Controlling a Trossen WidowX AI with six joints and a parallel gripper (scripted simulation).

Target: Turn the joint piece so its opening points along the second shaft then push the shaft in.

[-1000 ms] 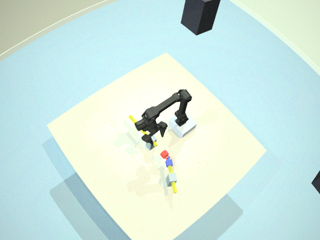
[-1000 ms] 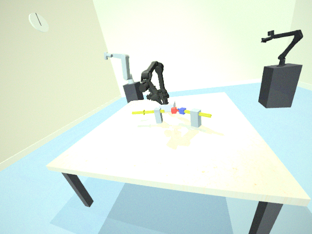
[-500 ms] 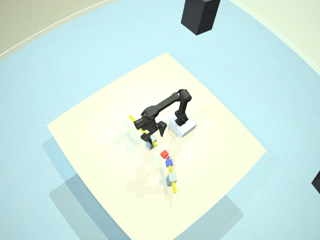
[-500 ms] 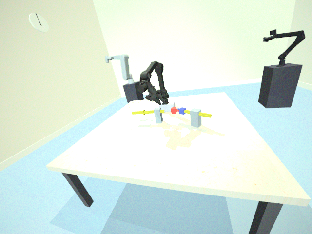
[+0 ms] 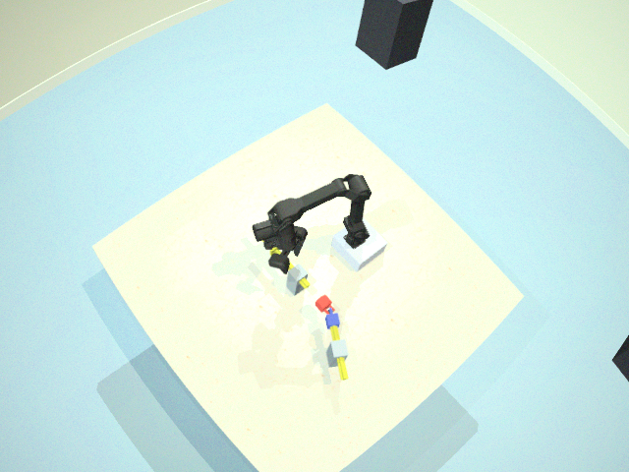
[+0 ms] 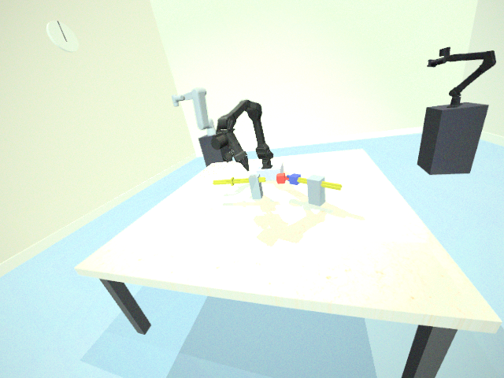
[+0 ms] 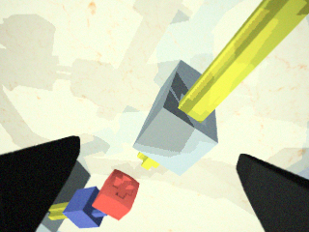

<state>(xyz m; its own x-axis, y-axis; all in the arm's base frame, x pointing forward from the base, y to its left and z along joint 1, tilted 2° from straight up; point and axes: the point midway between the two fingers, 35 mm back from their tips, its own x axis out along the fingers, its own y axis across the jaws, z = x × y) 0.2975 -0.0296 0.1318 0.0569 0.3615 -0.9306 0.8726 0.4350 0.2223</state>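
The claw (image 7: 154,169) stood released and empty above the second shaft (image 7: 241,58) near the counter (image 6: 366,252) centre. The shaft appeared rigid, light and smooth; its free length behind the block (image 7: 176,126) suited gripping.

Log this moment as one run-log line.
gripper: open, empty | position: over sliding shaft behind its block | red joint piece: released | shaft tip: not inserted
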